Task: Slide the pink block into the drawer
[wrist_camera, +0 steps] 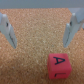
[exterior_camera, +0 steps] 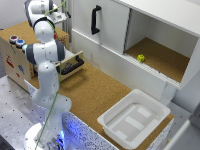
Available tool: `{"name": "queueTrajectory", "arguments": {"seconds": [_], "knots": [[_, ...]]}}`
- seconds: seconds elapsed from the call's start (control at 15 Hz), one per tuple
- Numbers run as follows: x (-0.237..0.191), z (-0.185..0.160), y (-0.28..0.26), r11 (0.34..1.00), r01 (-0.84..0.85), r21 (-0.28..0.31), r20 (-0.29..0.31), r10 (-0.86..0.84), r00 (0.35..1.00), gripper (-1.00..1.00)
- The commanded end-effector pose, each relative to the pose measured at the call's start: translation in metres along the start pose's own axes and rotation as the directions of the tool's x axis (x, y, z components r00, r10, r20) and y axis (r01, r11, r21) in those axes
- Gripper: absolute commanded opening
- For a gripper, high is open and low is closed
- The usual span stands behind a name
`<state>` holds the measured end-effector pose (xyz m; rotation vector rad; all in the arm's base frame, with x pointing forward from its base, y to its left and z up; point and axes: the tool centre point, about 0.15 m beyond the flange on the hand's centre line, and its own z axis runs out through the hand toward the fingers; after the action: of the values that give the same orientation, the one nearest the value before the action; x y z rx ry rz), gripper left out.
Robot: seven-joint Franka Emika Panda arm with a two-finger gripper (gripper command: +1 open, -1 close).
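Note:
In the wrist view the pink block (wrist_camera: 59, 66), a cube with a dark letter A on its face, lies on a cork surface. My gripper (wrist_camera: 41, 35) is open above the cork, and the block sits just outside the gap, nearer one finger (wrist_camera: 74, 29). In the exterior view the gripper (exterior_camera: 59, 17) hangs over the raised cork top at the far left, and the block is hidden there. The drawer (exterior_camera: 73, 64), light-brown wood with a black bar handle, stands pulled open below that top, partly hidden behind my arm.
A white cabinet door with a vertical black handle (exterior_camera: 95, 20) stands behind the cork counter (exterior_camera: 95, 95). An open compartment holds a small yellow-green object (exterior_camera: 141, 58). A white plastic tub (exterior_camera: 134, 119) sits at the counter's near right. Coloured round items (exterior_camera: 16, 41) are on the left box.

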<state>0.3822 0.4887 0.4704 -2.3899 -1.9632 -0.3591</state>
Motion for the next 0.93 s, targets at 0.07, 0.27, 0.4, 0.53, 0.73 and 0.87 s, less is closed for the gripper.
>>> {"name": "queueTrajectory", "arguments": {"seconds": [0.07,0.27,0.4,0.53,0.73,0.87], "knots": [[0.045,0.035,0.03,0.999,-0.038,-0.006,0.111,0.038,0.993,-1.0],[0.041,0.038,0.041,0.998,-0.06,-0.02,0.132,0.062,0.989,-1.0],[0.038,0.038,0.046,0.997,-0.071,-0.025,0.137,0.073,0.988,-1.0],[0.036,0.039,0.049,0.997,-0.075,-0.027,0.142,0.078,0.987,-1.0],[0.031,0.04,0.049,0.997,-0.076,-0.024,0.149,0.079,0.986,-1.0],[0.023,0.043,0.048,0.996,-0.082,-0.019,0.16,0.084,0.983,-1.0]]}}
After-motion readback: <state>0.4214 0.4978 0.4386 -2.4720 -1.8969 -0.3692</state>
